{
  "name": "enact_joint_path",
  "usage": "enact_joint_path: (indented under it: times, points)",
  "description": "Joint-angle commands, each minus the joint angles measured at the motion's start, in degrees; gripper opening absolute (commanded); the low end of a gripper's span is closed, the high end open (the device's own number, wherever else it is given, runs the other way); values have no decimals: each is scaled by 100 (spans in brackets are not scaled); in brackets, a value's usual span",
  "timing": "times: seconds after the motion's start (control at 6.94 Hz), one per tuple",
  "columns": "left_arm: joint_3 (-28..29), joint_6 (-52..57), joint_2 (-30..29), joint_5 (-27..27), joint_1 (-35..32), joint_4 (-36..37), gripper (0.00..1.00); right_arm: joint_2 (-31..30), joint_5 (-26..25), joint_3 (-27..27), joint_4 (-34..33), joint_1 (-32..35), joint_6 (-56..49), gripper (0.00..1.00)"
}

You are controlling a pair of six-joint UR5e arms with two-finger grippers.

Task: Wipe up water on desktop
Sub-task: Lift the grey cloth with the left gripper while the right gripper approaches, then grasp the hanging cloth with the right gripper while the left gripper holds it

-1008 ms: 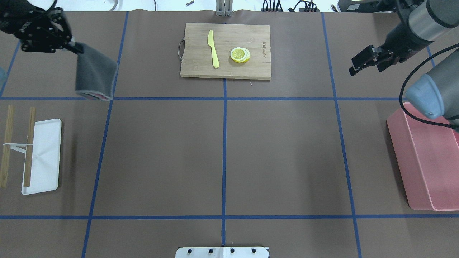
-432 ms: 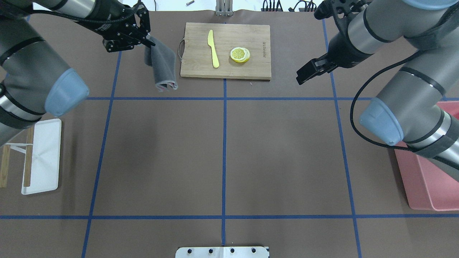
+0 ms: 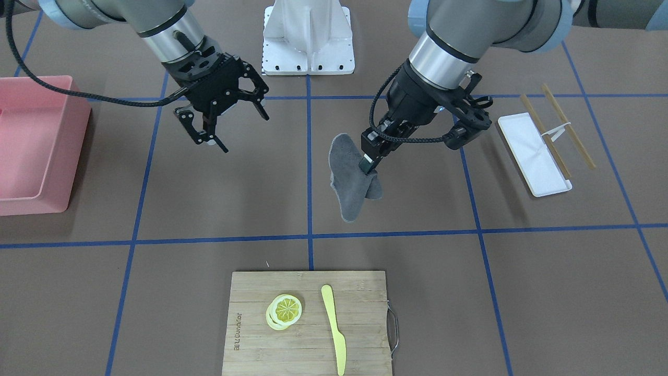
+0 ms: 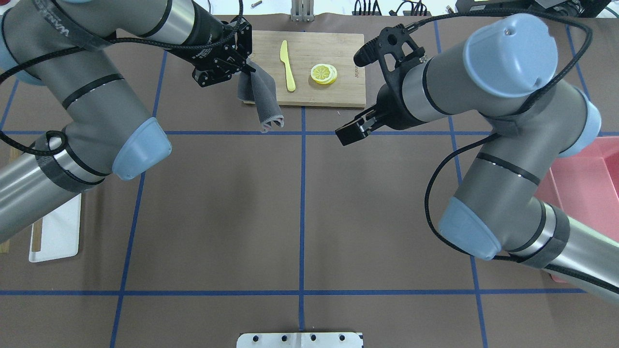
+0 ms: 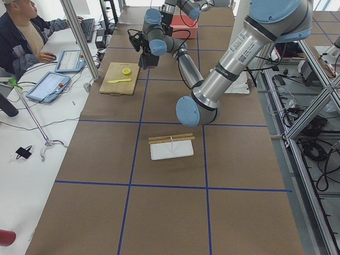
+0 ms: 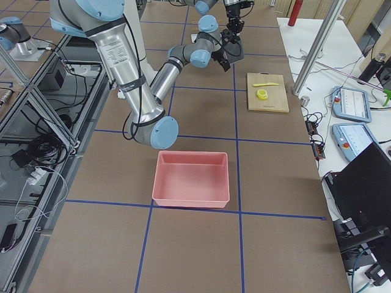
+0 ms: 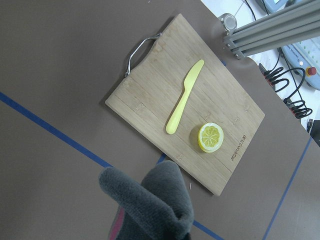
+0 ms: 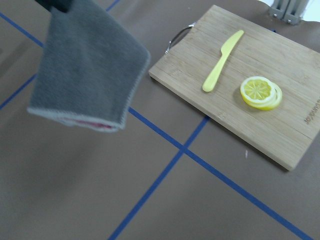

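The left gripper point(image 4: 247, 67) is clenched on one corner of a grey cloth point(image 4: 265, 99). The rest of the cloth hangs free, clear of the desktop point(image 4: 217, 208), probably ready to be lowered flat. It hangs just left of the centre tape line, nearer the robot than the board point(image 4: 338, 94). The right gripper point(image 3: 232, 130) hovers to its right, fingers spread and empty, perhaps to help spread the cloth. No wet patch shows on the desktop, so I cannot tell where the spill is.
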Motion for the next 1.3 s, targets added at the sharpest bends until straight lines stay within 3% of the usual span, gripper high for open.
enact_joint_path:
  times: [0.0, 0.43, 1.15]
  points:
    - [-6, -386, -77, 269, 310, 9, 0, 100, -1549, 89, 314, -910, 195, 100]
    - [-33, -789, -85, 367, 496, 17, 0, 285, -2313, 72, 314, -1354, 231, 100]
    - [-594, -976, -42, 149, 664, 350, 0, 259, -2649, -42, 549, -1548, 257, 98]
